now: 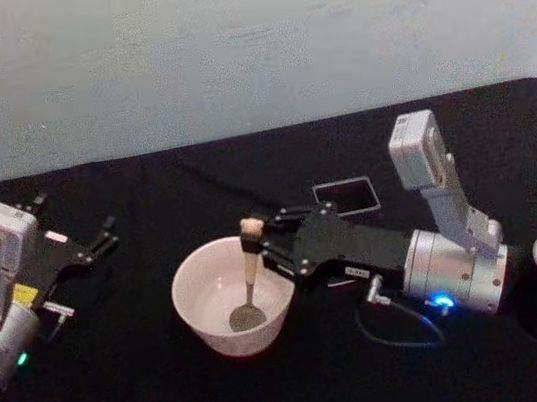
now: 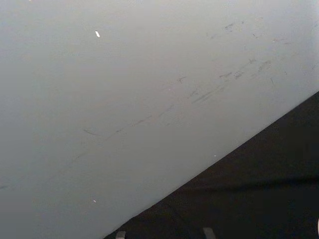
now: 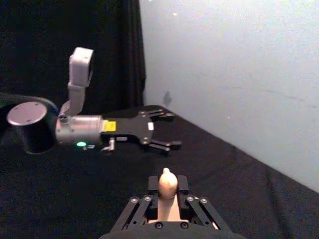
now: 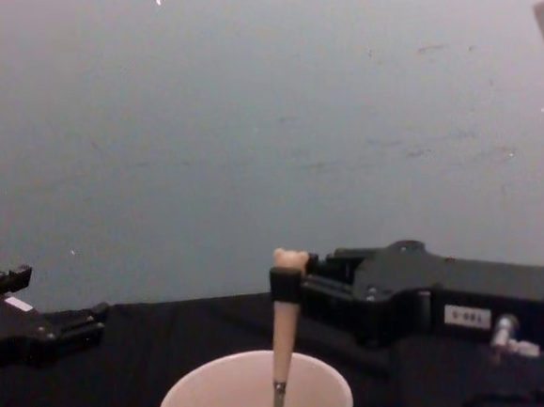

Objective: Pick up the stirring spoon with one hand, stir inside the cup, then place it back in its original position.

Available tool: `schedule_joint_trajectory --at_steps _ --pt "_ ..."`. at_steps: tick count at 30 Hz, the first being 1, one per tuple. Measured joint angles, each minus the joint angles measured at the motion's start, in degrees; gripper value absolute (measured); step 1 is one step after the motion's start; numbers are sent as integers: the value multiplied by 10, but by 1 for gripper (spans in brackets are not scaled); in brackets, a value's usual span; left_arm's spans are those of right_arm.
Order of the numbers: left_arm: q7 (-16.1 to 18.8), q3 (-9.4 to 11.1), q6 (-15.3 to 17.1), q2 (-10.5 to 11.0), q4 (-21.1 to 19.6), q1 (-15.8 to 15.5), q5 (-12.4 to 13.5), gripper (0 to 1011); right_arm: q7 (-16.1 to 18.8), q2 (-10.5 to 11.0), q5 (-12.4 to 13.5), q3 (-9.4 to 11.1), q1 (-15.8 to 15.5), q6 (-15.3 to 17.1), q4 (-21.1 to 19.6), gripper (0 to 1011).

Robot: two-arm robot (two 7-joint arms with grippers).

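Note:
The cream-white cup (image 1: 194, 298) stands on the black table in front of me, and its rim also shows in the chest view (image 4: 189, 403). The stirring spoon (image 1: 251, 264) stands almost upright in it, metal bowl on the cup's bottom and bear-head top above the rim. My right gripper (image 1: 258, 246) reaches in from the right and is shut on the spoon's upper handle (image 4: 283, 330). The right wrist view shows the bear head (image 3: 167, 182) between the fingers. The dark square holder (image 1: 346, 195) stands just behind that gripper. My left gripper (image 1: 105, 237) rests open at the far left.
The table's black cloth ends at a pale wall (image 1: 245, 43) close behind the holder. In the right wrist view the left arm's open gripper (image 3: 164, 130) lies across the table beyond the cup. A loose cable (image 1: 400, 335) curls under the right wrist.

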Motion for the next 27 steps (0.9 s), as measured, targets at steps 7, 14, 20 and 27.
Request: schedule_joint_trajectory --at_steps 7,14,20,27 --pt "0 0 0 0 0 0 0 1001 6 -12 -15 -16 1 2 5 221" --pt "0 0 0 0 0 0 0 1001 -7 -39 -36 -25 12 1 27 221" --pt "0 0 0 0 0 0 0 1001 -25 -70 -52 -25 29 0 57 221" --pt "0 0 0 0 0 0 0 1001 -42 -95 -64 -14 48 0 90 221"
